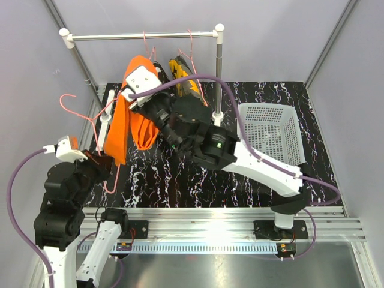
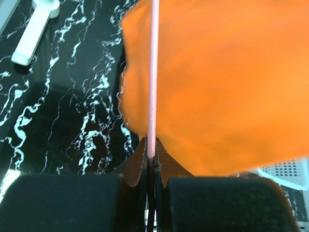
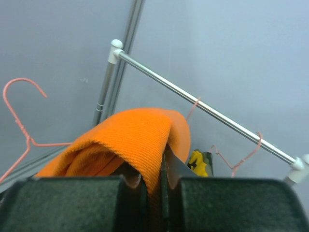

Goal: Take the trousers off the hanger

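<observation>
While my left claw (image 2: 152,166) is pressed together on the thin wire of the pink hanger (image 1: 90,123), over the left side of the marbled table (image 1: 180,174), the orange trousers (image 1: 129,123) hang against that wire. My right claw (image 3: 153,181) pinches a fold of them and holds it up high. Farther right, the black trousers (image 1: 157,67) and the camouflage trousers (image 1: 183,78) hang from the rack's rail (image 1: 120,36); a white basket (image 1: 270,129) stands at the table's right side.

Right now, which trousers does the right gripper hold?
The plain orange trousers, pinched in the right gripper; the black pair and camouflage pair hang at the rail.
</observation>
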